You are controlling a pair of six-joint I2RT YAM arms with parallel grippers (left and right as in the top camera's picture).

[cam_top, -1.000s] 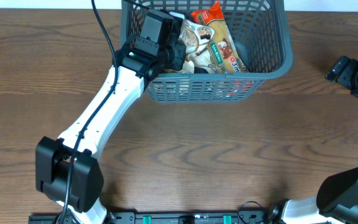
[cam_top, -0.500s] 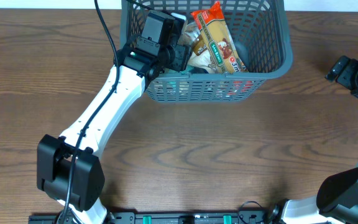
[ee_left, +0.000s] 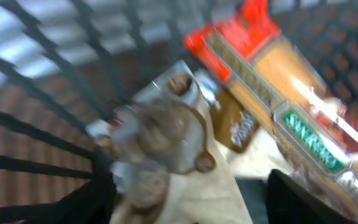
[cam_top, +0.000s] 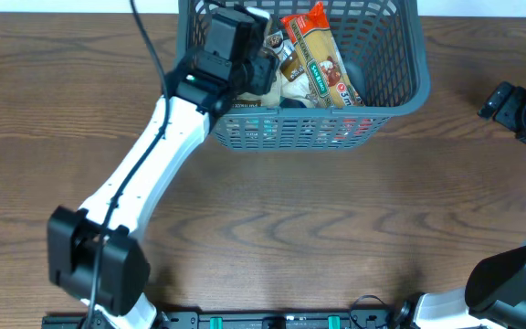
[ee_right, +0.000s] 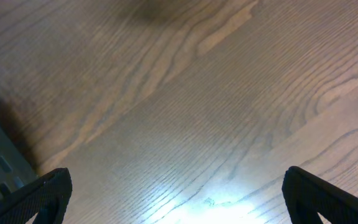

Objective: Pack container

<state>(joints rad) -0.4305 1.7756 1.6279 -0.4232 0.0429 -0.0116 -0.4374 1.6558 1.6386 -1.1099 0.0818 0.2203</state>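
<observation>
Container point(cam_top: 400, 100): far edge of desk point(cam_top: 336, 210), centre; broad wood runs to the near edge.
My left hand point(ee_left: 201, 199): inside container's left wall, spread wide over beige packet point(ee_left: 185, 143); contact blurred.
My right hand point(ee_right: 176, 193): spread wide above desk, right edge.

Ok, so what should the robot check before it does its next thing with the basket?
1. Left fingers open: ok, they stand wide apart above the cream packet.
2. Cream packet let go: cannot tell, the left wrist view is blurred.
3. Packets inside the container: ok, the cream one lies beside the orange packet.
4. Container upright on the table: ok.
5. Right fingers out of the way: ok, open over the table, outside the container.
</observation>
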